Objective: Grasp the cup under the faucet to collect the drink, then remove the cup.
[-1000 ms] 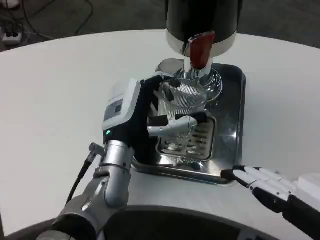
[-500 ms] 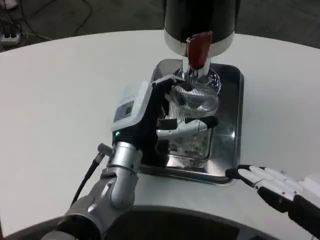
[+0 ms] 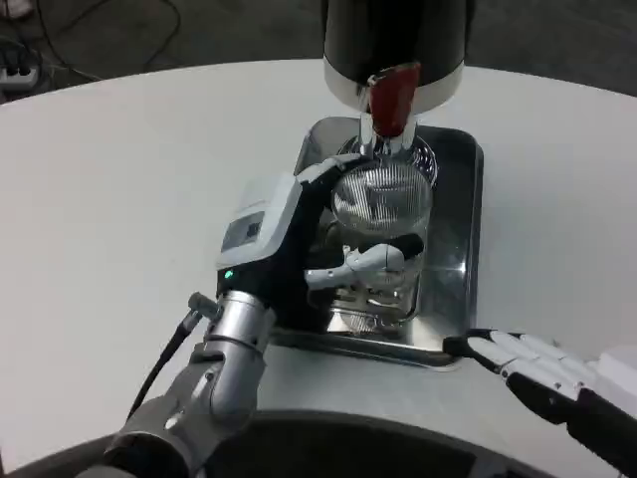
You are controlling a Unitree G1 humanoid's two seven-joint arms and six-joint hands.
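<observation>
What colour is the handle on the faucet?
The faucet's tap handle is dark red, seen best in the head view.

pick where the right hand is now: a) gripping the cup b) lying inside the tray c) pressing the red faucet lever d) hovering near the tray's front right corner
d: the right hand hovers above the table at the tray's front right corner, fingers extended, holding nothing.

No text, label or number can be read anywhere.
</observation>
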